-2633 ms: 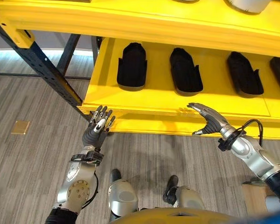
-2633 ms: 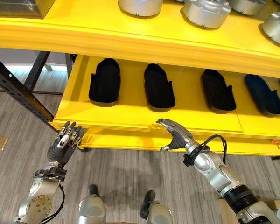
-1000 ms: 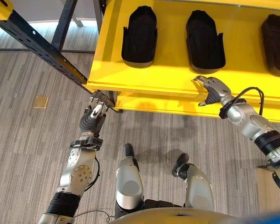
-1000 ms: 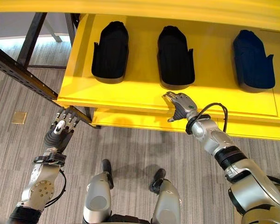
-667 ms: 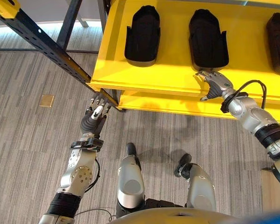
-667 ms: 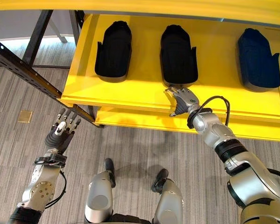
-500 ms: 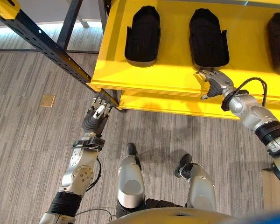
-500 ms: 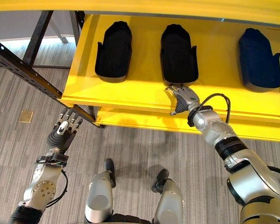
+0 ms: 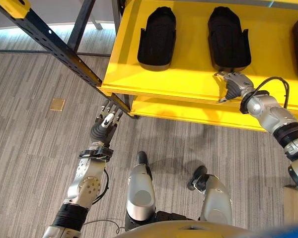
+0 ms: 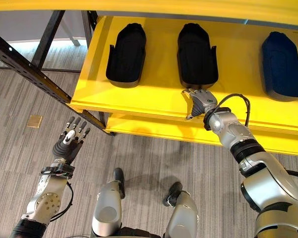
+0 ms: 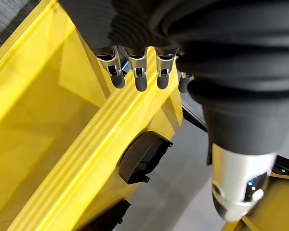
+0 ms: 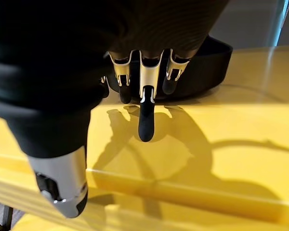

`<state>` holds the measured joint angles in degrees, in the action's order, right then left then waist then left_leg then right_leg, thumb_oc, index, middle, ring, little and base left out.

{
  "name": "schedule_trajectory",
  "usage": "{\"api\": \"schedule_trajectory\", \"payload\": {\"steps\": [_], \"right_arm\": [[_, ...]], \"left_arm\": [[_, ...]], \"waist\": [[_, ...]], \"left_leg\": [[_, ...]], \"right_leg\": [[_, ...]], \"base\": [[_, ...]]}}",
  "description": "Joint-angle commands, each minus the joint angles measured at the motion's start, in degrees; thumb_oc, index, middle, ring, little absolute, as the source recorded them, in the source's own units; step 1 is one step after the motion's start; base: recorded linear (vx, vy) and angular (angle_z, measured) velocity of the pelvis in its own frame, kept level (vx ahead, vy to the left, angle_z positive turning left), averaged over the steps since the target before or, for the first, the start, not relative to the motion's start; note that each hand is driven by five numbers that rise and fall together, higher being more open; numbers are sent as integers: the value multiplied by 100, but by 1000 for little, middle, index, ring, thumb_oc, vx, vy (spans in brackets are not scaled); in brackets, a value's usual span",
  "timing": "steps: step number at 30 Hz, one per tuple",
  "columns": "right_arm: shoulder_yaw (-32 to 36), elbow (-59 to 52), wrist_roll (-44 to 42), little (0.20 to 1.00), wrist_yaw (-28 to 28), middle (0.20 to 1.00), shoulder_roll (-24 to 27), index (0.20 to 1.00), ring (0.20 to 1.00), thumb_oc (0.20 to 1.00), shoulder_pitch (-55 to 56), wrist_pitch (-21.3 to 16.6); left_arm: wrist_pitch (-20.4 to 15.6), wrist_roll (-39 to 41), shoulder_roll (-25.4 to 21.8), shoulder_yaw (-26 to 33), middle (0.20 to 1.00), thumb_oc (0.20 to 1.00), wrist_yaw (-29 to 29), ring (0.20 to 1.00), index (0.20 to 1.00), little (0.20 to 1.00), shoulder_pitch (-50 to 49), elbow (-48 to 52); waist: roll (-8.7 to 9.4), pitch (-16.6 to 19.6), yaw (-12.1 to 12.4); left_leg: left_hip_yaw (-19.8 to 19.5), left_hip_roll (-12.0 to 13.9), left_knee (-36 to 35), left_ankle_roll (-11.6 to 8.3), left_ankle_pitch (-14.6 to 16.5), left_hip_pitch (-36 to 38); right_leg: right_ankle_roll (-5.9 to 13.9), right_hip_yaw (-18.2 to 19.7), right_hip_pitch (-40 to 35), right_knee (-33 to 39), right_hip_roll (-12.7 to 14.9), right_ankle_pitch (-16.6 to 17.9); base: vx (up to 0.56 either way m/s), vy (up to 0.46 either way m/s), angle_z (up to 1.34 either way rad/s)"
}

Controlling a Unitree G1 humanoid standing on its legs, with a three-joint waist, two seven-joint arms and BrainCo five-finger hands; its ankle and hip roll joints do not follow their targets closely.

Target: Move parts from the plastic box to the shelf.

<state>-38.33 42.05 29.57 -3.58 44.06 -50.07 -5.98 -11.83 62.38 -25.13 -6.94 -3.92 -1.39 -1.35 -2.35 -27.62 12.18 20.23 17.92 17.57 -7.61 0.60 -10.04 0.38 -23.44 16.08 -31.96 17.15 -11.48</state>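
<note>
A yellow shelf [image 9: 188, 82] carries black moulded holders in a row: one at the left [image 9: 157, 37], a second [image 9: 229, 37] and a third [image 10: 283, 59]. My right hand [image 9: 232, 84] hovers over the shelf's front strip just before the second holder, open and empty. In the right wrist view its fingers [image 12: 145, 115] point at that holder's dark rim [image 12: 207, 62]. My left hand [image 9: 103, 128] is raised over the floor below the shelf's left corner, fingers straight, holding nothing. The left wrist view shows its fingertips [image 11: 136, 79] near the shelf's yellow edge [image 11: 101, 144].
A dark perforated steel upright [image 9: 54, 42] slants from the upper left down to the shelf's corner. A small brass plate [image 9: 57, 104] is set in the grey plank floor [image 9: 30, 148]. A tan box corner [image 9: 293, 208] sits at the lower right.
The camera has tipped down and shifted. My right hand has gone forward and down over the shelf's front strip, close to the second holder. The left hand stays open.
</note>
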Motion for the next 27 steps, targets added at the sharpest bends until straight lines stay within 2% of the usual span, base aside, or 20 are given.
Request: {"api": "schedule_trajectory", "payload": {"steps": [1, 4, 5, 6, 9, 10, 14, 16, 18, 23, 27], "right_arm": [[-86, 127, 24, 1000, 12, 1000, 82, 1000, 1000, 1000, -282, 39], [-75, 177, -16, 1000, 50, 1000, 51, 1000, 1000, 1000, -356, 75], [-63, 185, -81, 1000, 84, 1000, 18, 1000, 1000, 1000, -364, 28], [-49, 163, -83, 1000, 144, 1000, 3, 1000, 1000, 1000, -361, -27], [-24, -160, -236, 1000, 375, 1000, -48, 1000, 1000, 1000, -73, -293], [95, -1005, -745, 1000, 872, 1000, -97, 1000, 1000, 1000, 488, -484], [426, -2764, -1524, 1000, 1406, 1000, -314, 1000, 1000, 1000, 1630, -441], [519, -3517, -1971, 1000, 1362, 1000, -397, 1000, 1000, 1000, 2118, -220], [733, -4067, -2457, 1000, 1232, 1000, -495, 1000, 1000, 1000, 2651, -181], [1403, -4669, -3462, 1000, 728, 1000, -737, 1000, 1000, 1000, 3786, -491], [2004, -4823, -4512, 1000, 795, 1000, -1052, 1000, 1000, 1000, 4567, -634]], "left_arm": [[-216, -27, 42, -127, 1000, 1000, -178, 1000, 1000, 1000, 36, 236], [-225, 11, 27, -146, 1000, 1000, -173, 1000, 1000, 1000, 37, 226], [-200, 33, 29, -129, 1000, 1000, -205, 1000, 1000, 1000, 17, 241], [-198, 40, 25, -114, 1000, 1000, -227, 1000, 1000, 1000, 11, 247], [-321, -1, 73, -86, 1000, 1000, -280, 1000, 1000, 1000, -43, 259], [-401, 52, 83, -5, 1000, 1000, -265, 1000, 1000, 1000, -150, 349], [-486, 114, 88, 144, 1000, 1000, -305, 1000, 1000, 1000, -318, 496], [-551, 57, 129, 163, 1000, 1000, -265, 1000, 1000, 1000, -357, 557], [-611, -73, 192, 190, 1000, 1000, -249, 1000, 1000, 1000, -440, 639], [-579, -298, 385, 134, 1000, 1000, -112, 1000, 1000, 1000, -697, 728], [-381, -255, 492, 145, 1000, 1000, -212, 1000, 1000, 1000, -910, 700]], "waist": [[-14, -18, 97], [-33, -23, 102], [-41, -16, 104], [-56, -6, 108], [-47, -9, 53], [-2, -20, -56], [92, -29, -262], [138, 33, -372], [177, 126, -477], [218, 496, -654], [252, 780, -774]], "left_leg": [[-172, 338, 208, -58, 25, -224], [-176, 320, 198, -49, 21, -215], [-181, 311, 192, -48, 19, -210], [-119, 325, 128, 28, -94, -245], [-101, 327, 99, 37, -106, -235], [-62, 334, 52, 41, -123, -215], [-14, 297, -84, 51, -170, -138], [15, 263, -232, 37, -215, -9], [42, 213, -427, 25, -270, 157], [88, 114, -932, -42, -468, 537], [108, 92, -1169, -75, -578, 718]], "right_leg": [[604, -467, -93, -356, 685, 97], [597, -467, -89, -374, 685, 90], [593, -459, -95, -372, 677, 81], [503, -526, -68, -298, 650, 184], [495, -496, -77, -249, 597, 187], [504, -444, -87, -165, 543, 205], [538, -314, -147, 73, 392, 267], [564, -245, -282, 347, 261, 338], [592, -171, -474, 697, 115, 431], [668, -75, -986, 1480, -154, 657], [702, -16, -1249, 1796, -235, 759]], "base": [[0, 0, 0], [0, 0, 0], [-67, 30, 0], [-72, 37, -1], [-59, 50, -3], [-71, 49, -2], [-91, 30, -5], [-59, 28, -10], [-35, 45, -14], [-1, 81, -10], [6, 86, -3]]}}
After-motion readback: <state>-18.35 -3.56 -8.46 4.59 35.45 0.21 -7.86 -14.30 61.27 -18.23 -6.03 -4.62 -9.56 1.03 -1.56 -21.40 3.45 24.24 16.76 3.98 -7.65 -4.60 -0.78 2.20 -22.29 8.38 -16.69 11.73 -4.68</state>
